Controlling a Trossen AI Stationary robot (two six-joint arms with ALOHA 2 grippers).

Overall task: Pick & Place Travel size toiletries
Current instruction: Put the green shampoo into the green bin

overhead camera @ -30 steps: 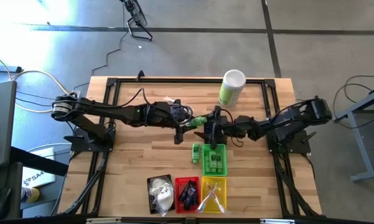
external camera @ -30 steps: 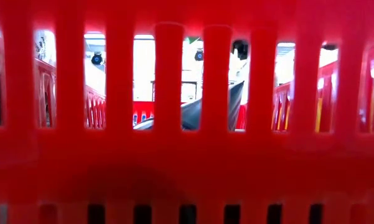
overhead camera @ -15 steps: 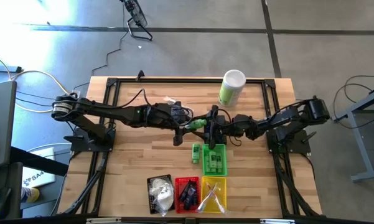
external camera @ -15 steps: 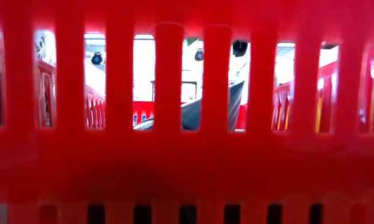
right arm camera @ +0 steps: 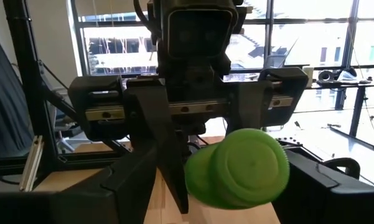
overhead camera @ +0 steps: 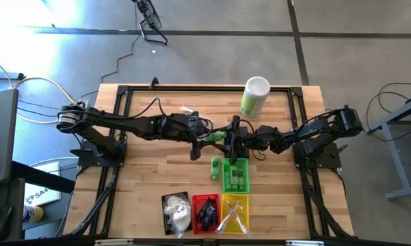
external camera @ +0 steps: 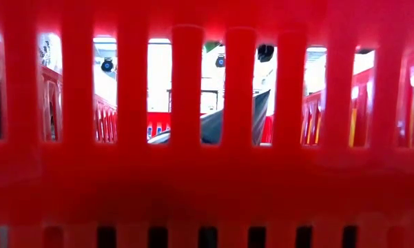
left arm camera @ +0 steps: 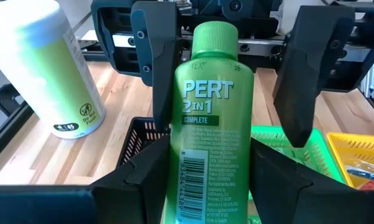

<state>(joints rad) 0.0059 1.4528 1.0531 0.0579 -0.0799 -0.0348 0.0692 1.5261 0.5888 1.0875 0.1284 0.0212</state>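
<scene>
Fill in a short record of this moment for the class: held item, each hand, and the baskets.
held item: green bottle, gripped by the left hand, cap end pointing at the right hand
left hand: shut on the bottle, above mid-table
right hand: open, fingers either side of the bottle's cap
green basket: holds green bottles; one more lies beside it
front row: black, red and yellow baskets

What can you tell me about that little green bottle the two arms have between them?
The small green bottle looks like glossy plastic, with a ribbed green screw cap and white lettering reading "PERT 2in1 COMPLETE" above a barcode. The left pincer is shut on its lower body, holding it above the middle of the table, behind the green basket. Its cap end points at the right pincer, whose open fingers flank the cap end; contact cannot be told.
</scene>
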